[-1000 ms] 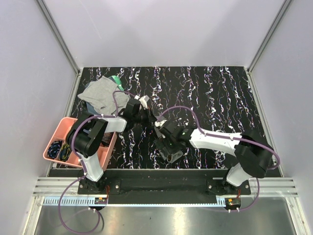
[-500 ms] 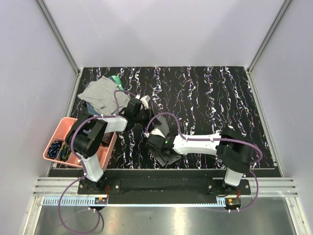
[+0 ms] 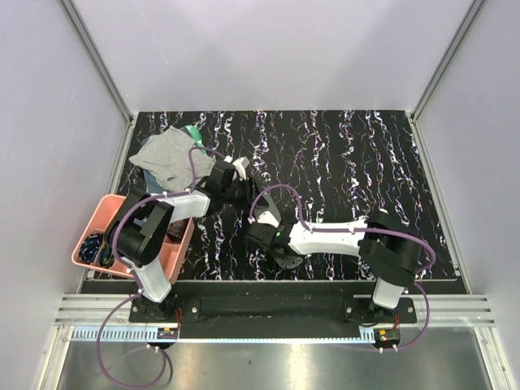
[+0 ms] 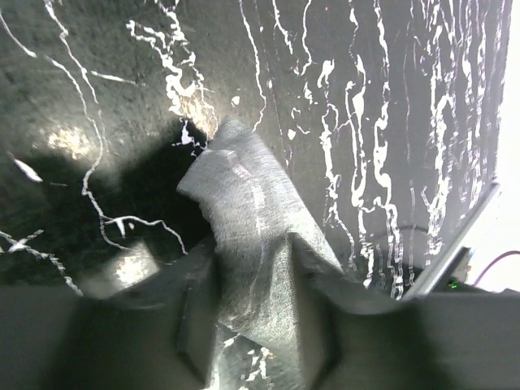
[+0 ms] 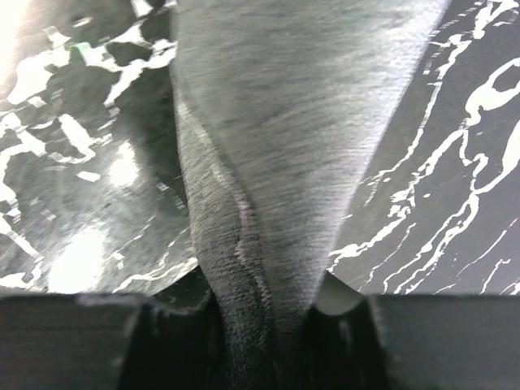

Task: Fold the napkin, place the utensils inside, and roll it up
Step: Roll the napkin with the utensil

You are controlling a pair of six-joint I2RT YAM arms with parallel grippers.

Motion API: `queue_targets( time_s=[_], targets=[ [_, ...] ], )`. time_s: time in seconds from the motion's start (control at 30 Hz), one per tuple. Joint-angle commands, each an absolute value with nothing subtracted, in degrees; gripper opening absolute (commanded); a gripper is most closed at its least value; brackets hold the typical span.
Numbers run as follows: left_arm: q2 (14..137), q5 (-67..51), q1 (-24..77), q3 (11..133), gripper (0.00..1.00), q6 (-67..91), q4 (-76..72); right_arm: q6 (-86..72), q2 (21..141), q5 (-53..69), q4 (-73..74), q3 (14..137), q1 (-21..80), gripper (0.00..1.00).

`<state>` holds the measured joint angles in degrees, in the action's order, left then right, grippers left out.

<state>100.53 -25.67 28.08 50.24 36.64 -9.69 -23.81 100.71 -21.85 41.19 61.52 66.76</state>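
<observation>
The napkin (image 5: 284, 122) is down at the black, white-streaked table (image 3: 366, 162), just right of the pink tray (image 3: 180, 253) as the overhead camera sees it, and each gripper has a part of it between its fingers. From above, the dark cloth is hard to pick out against the dark tabletop.

In the right wrist view, a broad sheet of the cloth narrows to a tight, creased bunch where it enters the right gripper (image 5: 260, 301). The two fingers are pressed in on that bunch from both sides, pinching it.

In the left wrist view, a folded corner of the napkin (image 4: 244, 219) juts out past the fingertips, with the tabletop just behind it. The rest of that fold runs back between the fingers of the left gripper (image 4: 252, 276). The fingers stand a little apart with cloth filling the gap, and I cannot tell whether they are squeezing it or only lying beside it.

From above, the left gripper (image 3: 242, 188) is right of the tray's far end. The right gripper (image 3: 256, 230) is right of the tray's near end, so the two are near each other.

The tray holds some small dark items (image 3: 97, 246) at the end away from the napkin. Just beyond the tray's far end lies a lighter grey cloth (image 3: 166, 158), with a green thing (image 3: 192, 132) poking out from under its far edge.
</observation>
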Motion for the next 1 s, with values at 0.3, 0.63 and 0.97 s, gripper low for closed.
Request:
queue_targets(
  time_s=[0.3,0.63,0.97],
  targets=[
    [89.56,-25.4,27.51,43.69,0.78,38.32,-14.5,-16.71,95.98,-14.87,33.84,57.04,56.88,0.21],
    [85.35,-27.15,26.02,38.59,0.8,38.23,-16.79,-8.09,94.22,9.62,26.64,56.78,44.76,0.2],
    [79.19,-26.11,23.56,35.95,0.82,35.86,-13.45,-9.22,103.0,8.8,26.89,62.57,41.13,0.12]
  ],
)
